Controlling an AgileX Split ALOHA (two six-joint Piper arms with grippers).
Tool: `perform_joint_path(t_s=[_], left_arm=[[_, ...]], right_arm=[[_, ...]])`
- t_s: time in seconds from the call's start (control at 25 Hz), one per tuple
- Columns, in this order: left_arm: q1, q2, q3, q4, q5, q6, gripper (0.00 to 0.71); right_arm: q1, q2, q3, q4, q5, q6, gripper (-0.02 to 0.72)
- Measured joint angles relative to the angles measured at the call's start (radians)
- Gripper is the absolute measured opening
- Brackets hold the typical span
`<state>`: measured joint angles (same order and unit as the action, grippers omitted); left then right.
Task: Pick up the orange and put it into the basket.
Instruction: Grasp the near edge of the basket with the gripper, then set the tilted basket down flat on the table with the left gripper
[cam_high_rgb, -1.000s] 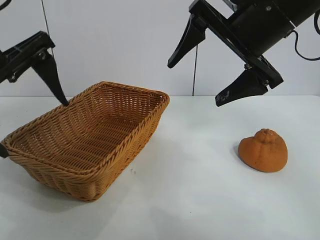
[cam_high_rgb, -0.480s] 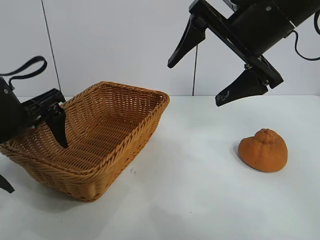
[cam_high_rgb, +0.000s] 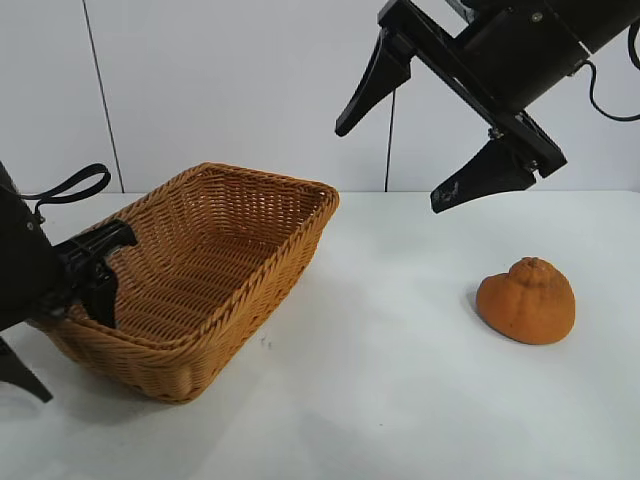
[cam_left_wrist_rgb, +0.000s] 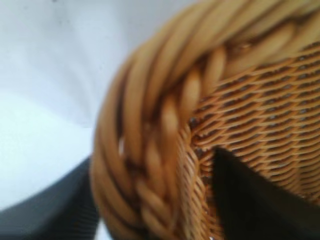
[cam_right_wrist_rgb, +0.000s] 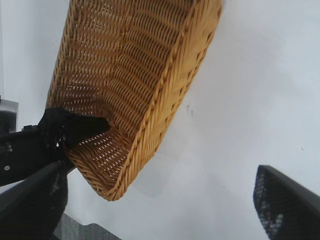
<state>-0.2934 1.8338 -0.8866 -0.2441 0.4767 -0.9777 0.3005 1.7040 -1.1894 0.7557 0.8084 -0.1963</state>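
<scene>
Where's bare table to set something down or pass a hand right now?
Widest free patch: bare table between the basket and the orange, running to the near edge. Another strip behind the orange, toward the wall. Crowded: the basket's left corner, where the left gripper straddles the rim. The right gripper hangs open above the table, so headroom there is tighter.

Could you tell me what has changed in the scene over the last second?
The left gripper has come down from above the basket to its near-left corner, one finger inside the wall and one outside, straddling the braided rim. The basket has not shifted. The right gripper stayed open high over the table, and the orange has not moved.
</scene>
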Motion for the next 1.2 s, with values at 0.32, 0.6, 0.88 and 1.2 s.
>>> perform_joint_path(t_s=[0.32, 0.6, 0.88, 1.2], left_arm=[[0.0, 0.0, -0.001, -0.023, -0.02, -0.024, 0.09], [0.012, 0.001, -0.119, -0.018, 0.115, -0.012, 0.09], [0.068, 0.014, -0.248, -0.013, 0.193, 0.121, 0.09], [0.163, 0.097, -0.38, -0.089, 0.357, 0.475, 0.09]], right_arm=[[0.0, 0.0, 0.0, 0.0, 0.0, 0.0, 0.694], [0.0, 0.0, 0.0, 0.0, 0.0, 0.0, 0.694], [0.0, 0.0, 0.0, -0.008, 0.002, 0.0, 0.694], [0.0, 0.0, 0.0, -0.016, 0.015, 0.0, 0.694]])
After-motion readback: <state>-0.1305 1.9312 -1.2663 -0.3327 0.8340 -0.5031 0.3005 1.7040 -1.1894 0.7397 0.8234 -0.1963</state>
